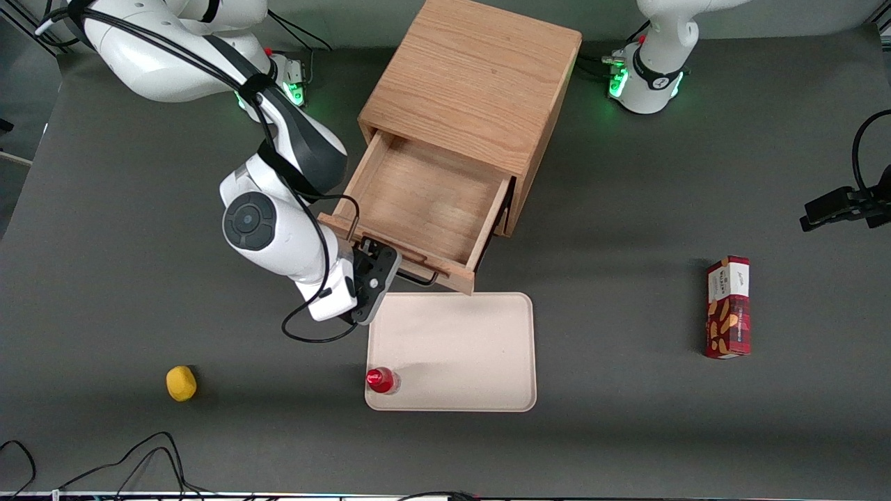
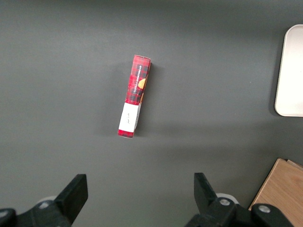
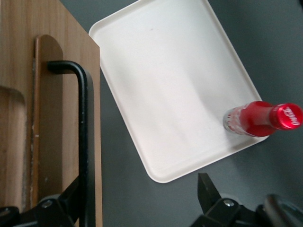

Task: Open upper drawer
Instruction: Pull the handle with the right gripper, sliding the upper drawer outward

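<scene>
The upper drawer (image 1: 424, 209) stands pulled well out of the light-oak cabinet (image 1: 473, 76), its plain wooden inside bare. Its thin black wire handle (image 1: 418, 278) runs along the drawer front (image 3: 57, 118), on the side nearer the front camera. My gripper (image 1: 379, 268) hovers at the end of that front toward the working arm's end of the table. It is open, fingers wide apart. In the right wrist view the handle (image 3: 83, 123) passes right next to one finger (image 3: 71, 194), and the gripper (image 3: 139, 189) holds nothing.
A cream tray (image 1: 459, 348) lies just in front of the drawer, with a red cola bottle (image 1: 381, 380) upright in its corner. A yellow lemon-like object (image 1: 181, 383) lies toward the working arm's end, a red snack box (image 1: 728, 306) toward the parked arm's end.
</scene>
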Controlling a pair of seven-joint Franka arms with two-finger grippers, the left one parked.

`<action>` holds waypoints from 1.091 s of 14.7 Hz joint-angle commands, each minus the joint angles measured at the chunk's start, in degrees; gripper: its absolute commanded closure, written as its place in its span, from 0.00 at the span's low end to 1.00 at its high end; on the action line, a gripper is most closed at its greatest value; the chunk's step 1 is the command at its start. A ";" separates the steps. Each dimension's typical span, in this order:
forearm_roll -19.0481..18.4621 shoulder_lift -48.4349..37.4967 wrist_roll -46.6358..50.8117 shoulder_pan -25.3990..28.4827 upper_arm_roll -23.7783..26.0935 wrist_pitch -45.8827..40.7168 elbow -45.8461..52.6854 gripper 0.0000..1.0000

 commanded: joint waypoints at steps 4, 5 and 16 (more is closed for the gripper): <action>-0.87 2.08 -1.53 0.33 -1.32 1.39 2.70 0.00; -0.87 2.08 -1.53 0.33 -1.33 1.39 2.88 0.00; -0.61 -3.62 0.40 0.24 -1.85 1.30 4.29 0.00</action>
